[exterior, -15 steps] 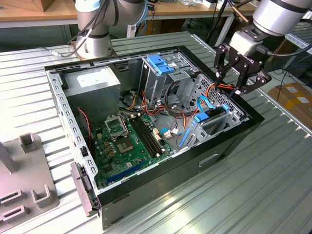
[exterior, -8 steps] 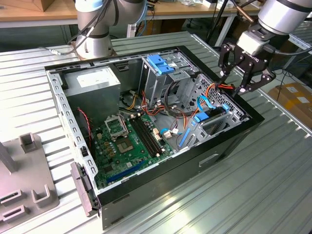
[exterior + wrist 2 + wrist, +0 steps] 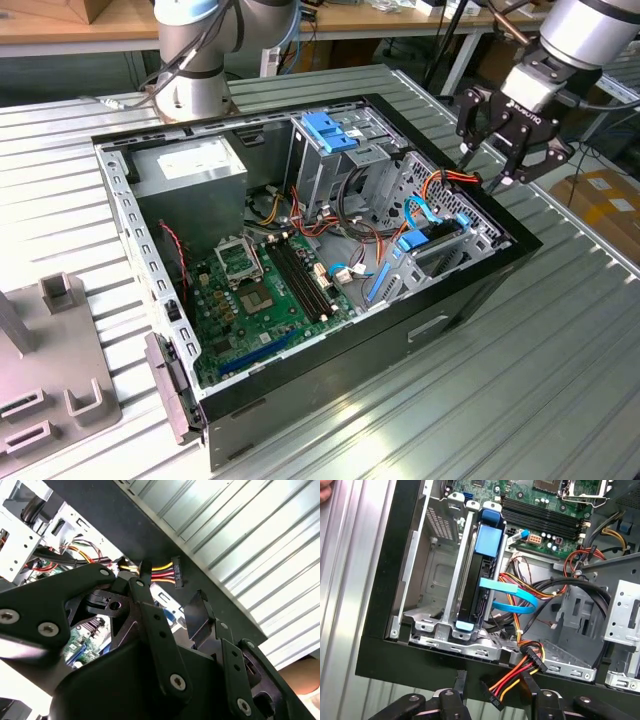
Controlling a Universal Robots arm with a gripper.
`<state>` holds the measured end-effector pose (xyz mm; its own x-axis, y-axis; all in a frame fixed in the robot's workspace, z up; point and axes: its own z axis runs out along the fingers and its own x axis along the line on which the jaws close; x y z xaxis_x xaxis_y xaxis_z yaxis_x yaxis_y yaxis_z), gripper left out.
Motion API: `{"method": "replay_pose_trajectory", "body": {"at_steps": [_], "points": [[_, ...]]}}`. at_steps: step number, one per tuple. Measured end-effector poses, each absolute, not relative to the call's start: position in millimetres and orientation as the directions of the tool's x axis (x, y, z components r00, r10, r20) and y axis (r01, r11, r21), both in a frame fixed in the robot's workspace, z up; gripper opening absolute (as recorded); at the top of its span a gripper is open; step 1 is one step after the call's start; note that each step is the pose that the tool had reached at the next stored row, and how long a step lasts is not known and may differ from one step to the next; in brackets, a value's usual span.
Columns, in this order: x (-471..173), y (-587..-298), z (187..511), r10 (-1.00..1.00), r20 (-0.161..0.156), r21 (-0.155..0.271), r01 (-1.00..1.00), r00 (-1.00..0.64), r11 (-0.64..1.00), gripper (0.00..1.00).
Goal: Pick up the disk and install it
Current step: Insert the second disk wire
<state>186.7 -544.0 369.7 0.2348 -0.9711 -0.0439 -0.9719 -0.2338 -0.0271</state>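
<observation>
Ribbed metal bench (image 3: 560, 400) carries the opened computer case (image 3: 470, 290), where the disk (image 3: 475, 587) already stands on edge in its bay, while the tool (image 3: 492, 692) hangs released around the dangling power connector (image 3: 492, 696)

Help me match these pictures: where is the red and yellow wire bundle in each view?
Exterior view: wire bundle beside the gripper, at the exterior view's right.
Second wrist view: wire bundle against the black case rim.
First wrist view: wire bundle crossing the black case rim.
Shared landmark: black case rim.
</observation>
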Motion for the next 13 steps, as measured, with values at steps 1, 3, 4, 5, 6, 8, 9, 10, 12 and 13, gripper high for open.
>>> {"method": "replay_pose_trajectory", "body": {"at_steps": [1,3,4,5,6,8,9,10,12,13], "points": [[188.1,-543.9,369.7,-0.970,-0.044,-0.027,-0.971,0.239,-0.238,0.54],[190.2,-543.8,369.8,-0.967,-0.044,-0.027,-0.968,0.250,-0.249,0.54],[190.2,-543.8,369.7,-0.966,-0.044,-0.027,-0.967,0.255,-0.254,0.54],[190.3,-543.9,369.7,-0.966,-0.044,-0.027,-0.967,0.256,-0.255,0.54],[190.3,-543.9,369.7,-0.966,-0.044,-0.027,-0.967,0.256,-0.255,0.54],[190.4,-543.9,369.7,-0.963,-0.044,-0.027,-0.964,0.266,-0.265,0.54],[190.4,-543.9,369.6,-0.954,-0.044,-0.027,-0.955,0.296,-0.295,0.54],[190.4,-543.9,369.6,-0.946,-0.044,-0.027,-0.947,0.322,-0.321,0.54],[190.4,-543.9,369.4,-0.918,-0.044,-0.027,-0.919,0.395,-0.394,0.54],[190.5,-543.9,369.4,-0.903,-0.044,-0.027,-0.904,0.427,-0.426,0.54]]}}
